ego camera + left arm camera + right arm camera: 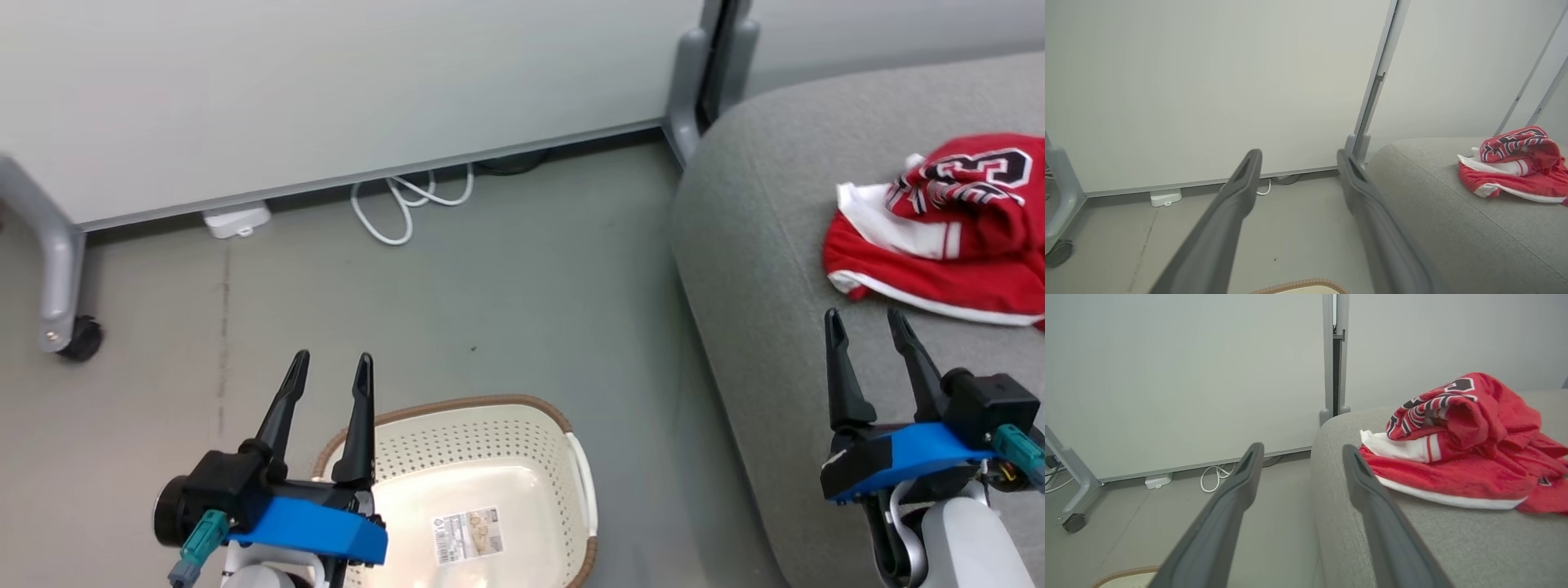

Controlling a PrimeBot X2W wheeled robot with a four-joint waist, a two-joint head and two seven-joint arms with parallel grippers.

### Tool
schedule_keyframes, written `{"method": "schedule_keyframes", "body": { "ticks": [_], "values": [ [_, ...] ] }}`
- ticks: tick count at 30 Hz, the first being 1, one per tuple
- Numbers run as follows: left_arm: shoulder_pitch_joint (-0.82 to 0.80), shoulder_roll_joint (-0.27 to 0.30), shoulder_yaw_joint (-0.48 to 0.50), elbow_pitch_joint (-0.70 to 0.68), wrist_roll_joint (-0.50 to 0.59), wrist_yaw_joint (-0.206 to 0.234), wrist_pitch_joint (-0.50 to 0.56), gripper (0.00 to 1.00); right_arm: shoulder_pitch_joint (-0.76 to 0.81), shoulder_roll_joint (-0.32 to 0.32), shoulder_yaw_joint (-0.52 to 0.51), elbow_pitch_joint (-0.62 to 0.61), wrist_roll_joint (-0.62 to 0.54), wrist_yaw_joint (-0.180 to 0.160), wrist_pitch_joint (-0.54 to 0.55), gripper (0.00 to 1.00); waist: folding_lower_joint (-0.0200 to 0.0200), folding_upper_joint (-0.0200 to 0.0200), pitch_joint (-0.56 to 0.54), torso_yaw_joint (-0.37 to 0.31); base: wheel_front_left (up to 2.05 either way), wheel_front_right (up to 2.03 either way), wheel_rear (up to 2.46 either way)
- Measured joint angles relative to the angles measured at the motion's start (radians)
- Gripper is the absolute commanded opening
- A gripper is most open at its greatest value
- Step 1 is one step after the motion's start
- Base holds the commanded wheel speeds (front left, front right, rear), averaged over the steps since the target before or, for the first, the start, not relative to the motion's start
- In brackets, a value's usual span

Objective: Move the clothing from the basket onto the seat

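Observation:
The red clothing (pixel 947 229) with white trim lies bunched on the grey seat (pixel 767 245), black-and-white numbers showing on top. It appears too in the left wrist view (pixel 1515 169) and the right wrist view (pixel 1457 453). The cream basket (pixel 473 482) with a brown rim stands on the floor, holding no garment, just a label on its bottom. My left gripper (pixel 331 367) hovers open over the basket's left rim, nothing between its fingers. My right gripper (pixel 865 322) is open above the seat (pixel 1453 539), just short of the clothing.
A pale partition wall (pixel 326 90) runs across the back, with a white cable (pixel 408 204) and a small white box (pixel 237 219) at its foot. A grey wheeled leg (pixel 61 286) stands at the left. Grey floor (pixel 490 310) lies between basket and wall.

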Motion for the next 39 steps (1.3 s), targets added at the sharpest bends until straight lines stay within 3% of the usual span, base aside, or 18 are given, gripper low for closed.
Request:
{"method": "schedule_keyframes", "body": {
  "ticks": [8,17,39],
  "values": [
    [0.035,-0.01,0.051,0.043,0.002,0.0,0.0,1.0,0.098,0.009,0.008,-0.116,-0.068,0.0,0.037,1.0,0.0001,0.0001,-0.036,0.093,0.0,0.0,0.0],
    [0.043,-0.018,0.105,0.092,0.003,0.0,0.0,1.0,0.172,0.01,0.051,-0.124,-0.049,0.0,0.042,1.0,0.0001,0.0,-0.076,0.167,0.0,0.0,0.0],
    [0.043,-0.023,0.116,0.118,0.002,0.0,0.0,1.0,0.184,0.011,0.101,-0.102,0.024,0.0,0.026,1.0,0.0003,0.0,-0.081,0.185,0.0,0.0,0.0]
  ]
}}
